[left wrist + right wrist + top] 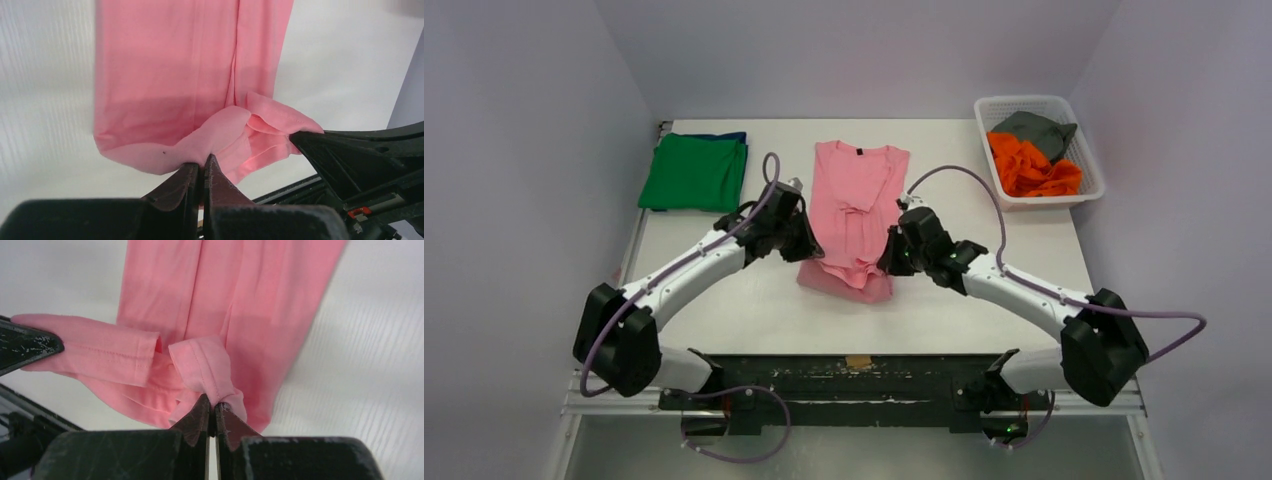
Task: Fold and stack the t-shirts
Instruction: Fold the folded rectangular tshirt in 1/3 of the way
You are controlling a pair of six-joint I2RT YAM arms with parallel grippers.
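Note:
The light pink t-shirt (854, 200) lies lengthwise in the middle of the table, collar at the far end, sides folded in. Its near hem is lifted and bunched. My left gripper (809, 245) is shut on the hem's left corner; in the left wrist view the gripper (203, 162) pinches pink cloth (190, 85). My right gripper (892, 255) is shut on the hem's right corner; in the right wrist view the gripper (212, 405) pinches a fold of the shirt (235, 295). A folded green t-shirt (694, 172) lies on a dark blue one (729, 137) at the far left.
A white mesh basket (1084, 150) at the far right holds an orange t-shirt (1029, 168) and a grey t-shirt (1036, 130). The white table (724, 300) shows bare around the arms. Each wrist view shows the other gripper's black finger at the edge.

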